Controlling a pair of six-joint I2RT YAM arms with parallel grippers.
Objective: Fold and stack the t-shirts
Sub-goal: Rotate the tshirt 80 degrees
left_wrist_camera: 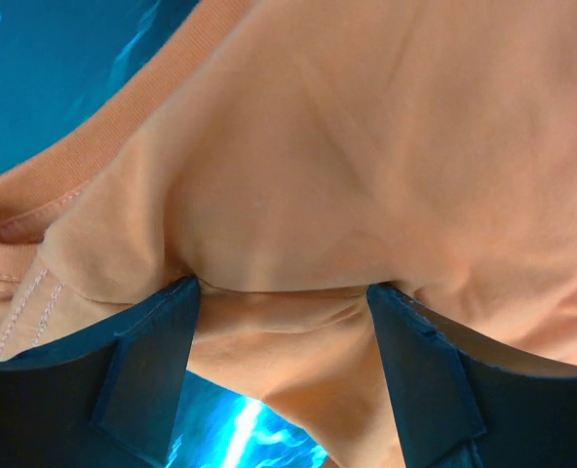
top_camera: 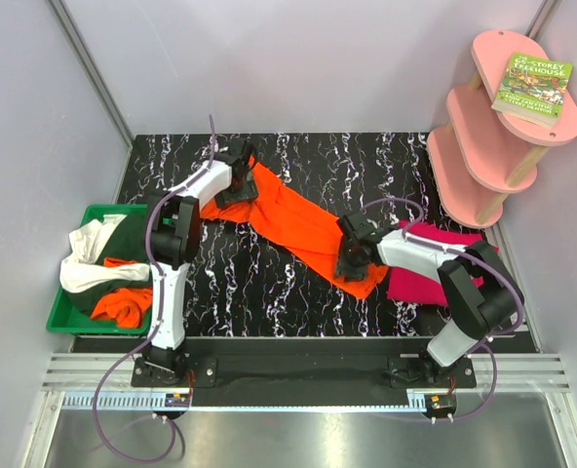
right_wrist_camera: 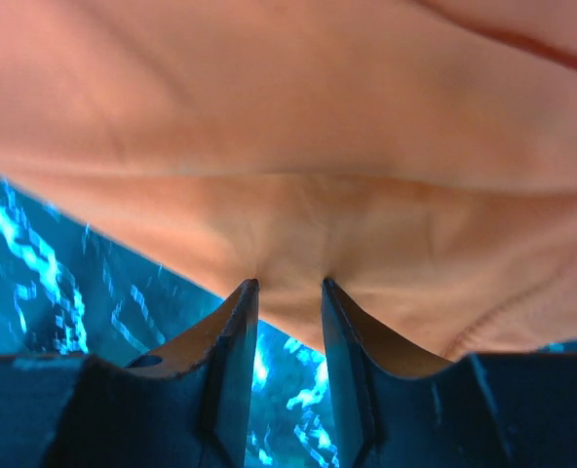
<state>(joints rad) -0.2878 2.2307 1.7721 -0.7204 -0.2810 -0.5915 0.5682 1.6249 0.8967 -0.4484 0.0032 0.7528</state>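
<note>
Our left gripper (top_camera: 242,185) and right gripper (top_camera: 350,261) each pinched an end of the bright orange cotton t-shirt (top_camera: 298,222), stretched across the black marbled table (top_camera: 269,292). One folded magenta-pink shirt (top_camera: 435,278) sat right; more waited in the green plastic bin (top_camera: 66,314).

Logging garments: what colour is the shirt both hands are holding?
Bright orange t-shirt, clearest in the top external view.

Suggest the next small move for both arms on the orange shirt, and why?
Probably draw the two apart to flatten it. The left end effector and right end effector each pinch an end of the orange shirt, which stretches diagonally between them, still creased, beside the magenta shirt.
</note>
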